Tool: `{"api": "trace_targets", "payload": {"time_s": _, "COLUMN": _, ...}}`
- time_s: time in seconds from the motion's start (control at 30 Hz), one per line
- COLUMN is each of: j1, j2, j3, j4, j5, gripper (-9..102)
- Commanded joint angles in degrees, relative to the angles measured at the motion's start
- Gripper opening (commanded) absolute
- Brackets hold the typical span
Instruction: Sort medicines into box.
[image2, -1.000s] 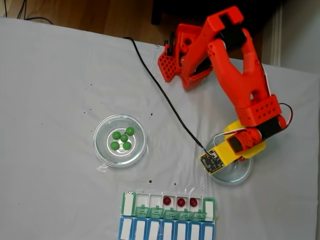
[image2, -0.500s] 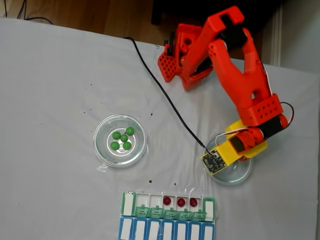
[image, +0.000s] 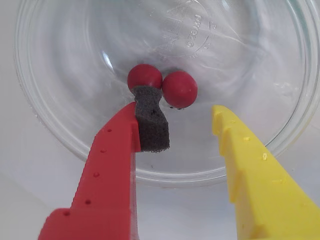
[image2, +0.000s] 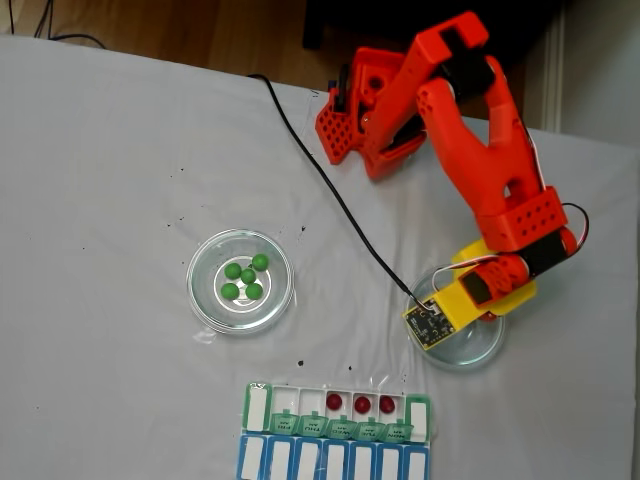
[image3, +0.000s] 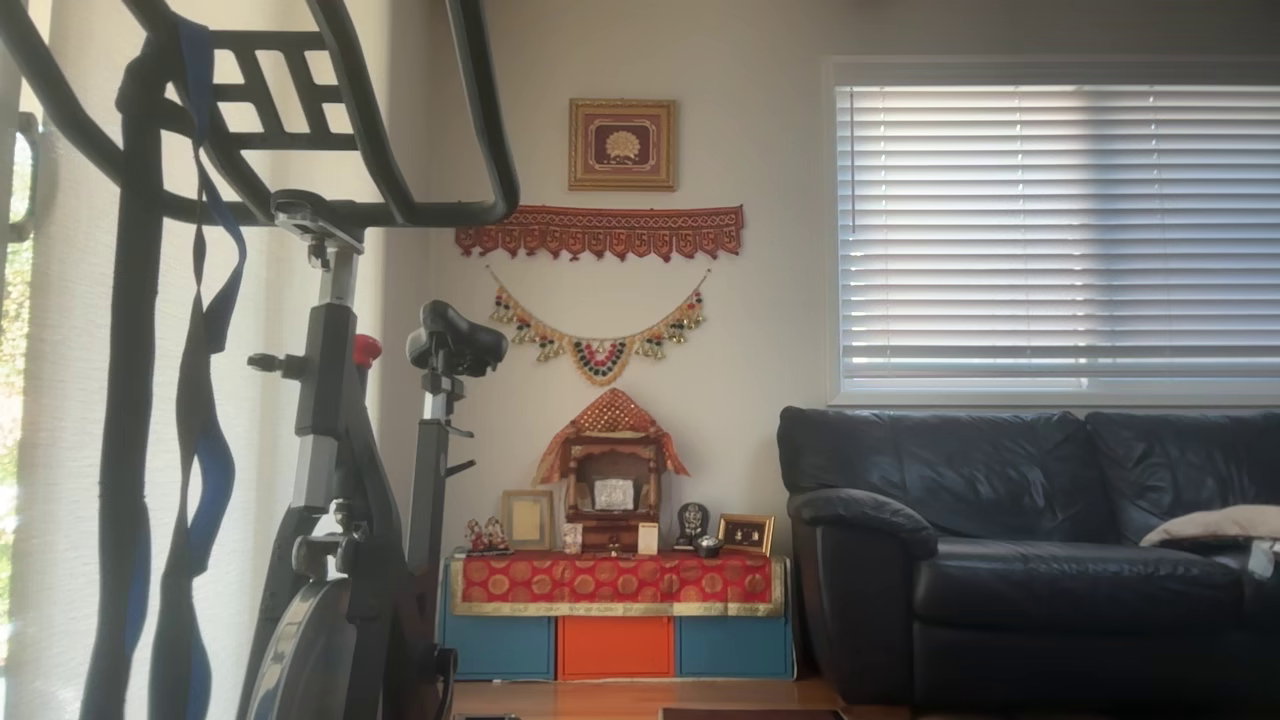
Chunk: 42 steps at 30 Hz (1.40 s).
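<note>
Jaws wide beside glossy red medicines (image: 179, 89).

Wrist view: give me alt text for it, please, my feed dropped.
The open pincer hangs over a clear glass dish holding two dark red balls. The red finger's grey foam pad touches the left ball; the yellow finger stands apart to the right.

Five glossy green balls (image2: 244, 276) sit clustered in a clear round glass dish (image2: 205, 300) at the left of the fixed view. Two dark red balls (image: 162, 84) lie touching each other in another clear dish (image: 50, 125), seen up close in the wrist view. Three more red balls (image2: 361, 403) rest in separate neighbouring compartments of the green-lidded pill box (image2: 256, 407), lids open.
</note>
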Motion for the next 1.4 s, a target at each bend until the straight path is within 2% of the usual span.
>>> {"api": "trace_targets", "payload": {"time_s": 0.0, "j1": 0.44, "j2": 0.35, "j3": -0.35, "j4": -1.05, "j5": -0.26, "gripper": 18}}
{"api": "trace_targets", "payload": {"time_s": 0.43, "j1": 2.72, "j2": -2.02, "j3": -0.79, "j4": -2.11, "j5": 0.18, "gripper": 18}}
{"api": "trace_targets", "payload": {"time_s": 1.37, "j1": 0.26, "j2": -0.26, "j3": -2.55, "j4": -2.20, "j5": 2.02, "gripper": 15}}
